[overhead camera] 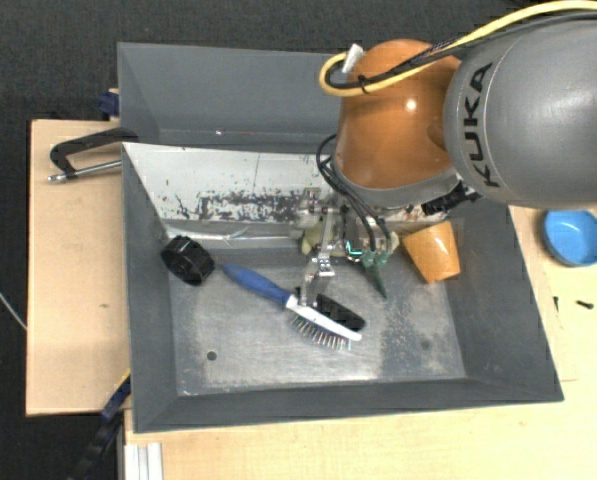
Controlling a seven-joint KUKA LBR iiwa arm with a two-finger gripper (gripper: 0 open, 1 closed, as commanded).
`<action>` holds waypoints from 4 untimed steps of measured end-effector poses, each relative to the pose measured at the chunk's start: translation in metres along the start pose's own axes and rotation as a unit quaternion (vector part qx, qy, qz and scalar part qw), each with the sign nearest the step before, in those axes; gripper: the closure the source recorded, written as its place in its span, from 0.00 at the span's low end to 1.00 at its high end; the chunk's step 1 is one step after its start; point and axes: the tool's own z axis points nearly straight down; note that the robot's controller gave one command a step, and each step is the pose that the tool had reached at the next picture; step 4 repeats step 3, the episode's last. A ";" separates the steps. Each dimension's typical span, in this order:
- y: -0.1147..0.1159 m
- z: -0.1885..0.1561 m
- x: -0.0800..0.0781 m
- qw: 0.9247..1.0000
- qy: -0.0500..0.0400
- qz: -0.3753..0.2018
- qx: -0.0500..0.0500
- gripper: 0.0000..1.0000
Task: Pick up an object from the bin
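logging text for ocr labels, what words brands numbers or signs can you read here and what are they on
"KUKA": dark letters running sideways on the grey arm link, upper right.
No other text can be read. The blue-handled brush, the black round cap and the orange cylinder show no lettering. The dark specks on the bin back wall are marks, not letters.

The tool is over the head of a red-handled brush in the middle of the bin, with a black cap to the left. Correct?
No: in the camera view the brush handle is blue, not red. The tool is over its head in the middle of the bin, black cap to the left.
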 end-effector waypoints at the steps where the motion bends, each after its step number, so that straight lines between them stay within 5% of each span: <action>1: -0.002 0.122 0.001 0.996 -0.001 -0.092 0.001 0.00; 2: -0.002 0.118 -0.001 0.996 -0.004 -0.091 0.000 1.00; 3: -0.001 -0.010 0.004 0.996 -0.011 -0.091 0.000 1.00; 4: -0.001 -0.010 0.004 0.996 -0.011 -0.091 0.000 1.00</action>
